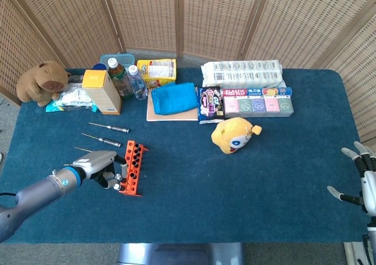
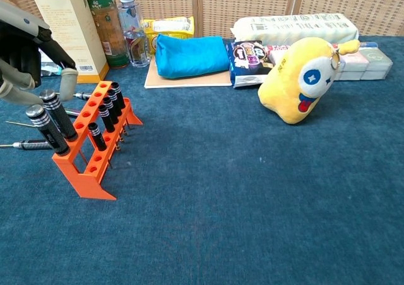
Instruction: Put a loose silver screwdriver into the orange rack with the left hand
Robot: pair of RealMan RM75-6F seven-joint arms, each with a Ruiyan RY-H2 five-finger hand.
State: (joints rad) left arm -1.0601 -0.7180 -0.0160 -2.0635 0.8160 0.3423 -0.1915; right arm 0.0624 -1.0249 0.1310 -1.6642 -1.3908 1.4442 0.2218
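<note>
The left hand (image 2: pixel 25 51) hovered, fingers curled and empty, just beside the orange rack (image 2: pixel 95 149); the right hand (image 1: pixel 362 180) rested spread, well apart.

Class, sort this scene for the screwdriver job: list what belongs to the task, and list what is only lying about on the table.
Belongs to the job:
- orange rack
- loose screwdrivers
- left hand

Just lying about:
- yellow plush toy
- brown plush animal
- two bottles
- yellow carton
- blue pouch
- snack packets
</note>
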